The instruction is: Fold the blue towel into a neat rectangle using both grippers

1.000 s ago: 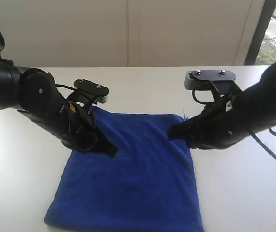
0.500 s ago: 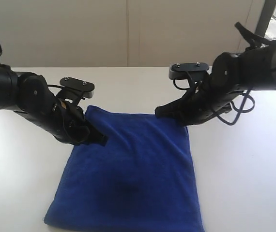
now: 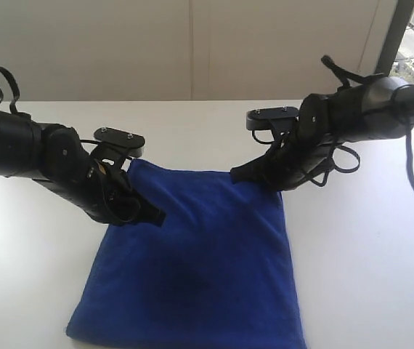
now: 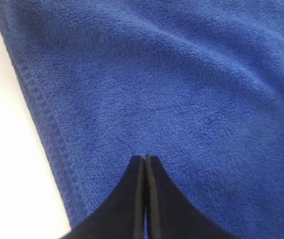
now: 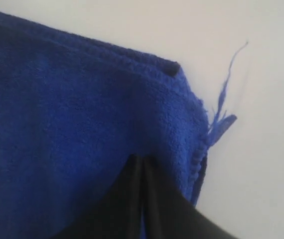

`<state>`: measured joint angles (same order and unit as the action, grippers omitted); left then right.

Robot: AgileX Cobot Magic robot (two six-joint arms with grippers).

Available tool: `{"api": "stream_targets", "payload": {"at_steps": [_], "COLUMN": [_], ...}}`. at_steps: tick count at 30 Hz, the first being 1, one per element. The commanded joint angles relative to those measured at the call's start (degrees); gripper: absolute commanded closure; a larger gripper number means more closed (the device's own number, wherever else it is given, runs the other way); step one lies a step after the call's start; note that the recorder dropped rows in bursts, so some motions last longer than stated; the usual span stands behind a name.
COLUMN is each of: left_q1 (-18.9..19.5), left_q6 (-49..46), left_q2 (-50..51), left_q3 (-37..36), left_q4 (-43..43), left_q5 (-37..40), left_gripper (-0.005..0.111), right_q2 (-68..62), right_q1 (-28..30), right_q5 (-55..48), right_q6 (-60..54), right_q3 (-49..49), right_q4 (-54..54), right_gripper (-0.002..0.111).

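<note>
In the exterior view the white table (image 3: 367, 276) lies bare at the right and lower left of the frame, and in a strip along the wall (image 3: 192, 43) at the top. The left gripper (image 3: 157, 216), jaws pressed together, and its arm block the upper left corner of the blue towel (image 3: 192, 276). The right gripper (image 3: 236, 173), jaws likewise together, and its arm cover the upper right corner. Between the two tips the towel's upper middle is open, and its whole lower half is uncovered.
</note>
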<state>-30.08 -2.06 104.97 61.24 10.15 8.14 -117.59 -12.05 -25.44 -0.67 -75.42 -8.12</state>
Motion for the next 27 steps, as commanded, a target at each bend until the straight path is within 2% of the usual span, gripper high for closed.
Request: {"api": "stream_targets", "payload": {"at_steps": [1, 13, 19, 27], "left_q1": [0.1, 0.3, 0.3, 0.3], "left_q6": [0.6, 1.0, 6.6, 6.7], "left_q2": [1.7, 2.9, 2.9, 2.9], "left_q3": [-0.4, -0.4, -0.4, -0.4], "left_q4": [0.4, -8.8, -15.3, -15.1], "left_q5": [2.4, 11.0, 12.4, 12.3], "left_gripper": [0.107, 0.107, 0.107, 0.107], "right_q2": [-1.5, -2.1, -2.1, -1.6], "right_q1": [0.3, 0.9, 2.4, 2.7], "right_q5": [0.3, 0.5, 0.5, 2.2], "right_q6": [-1.1, -1.3, -1.1, -1.1], "right_q3": [-0.5, -0.5, -0.5, -1.1], "right_q4": [0.5, 3.6, 3.7, 3.7], "right_gripper": [0.108, 0.108, 0.108, 0.108]}}
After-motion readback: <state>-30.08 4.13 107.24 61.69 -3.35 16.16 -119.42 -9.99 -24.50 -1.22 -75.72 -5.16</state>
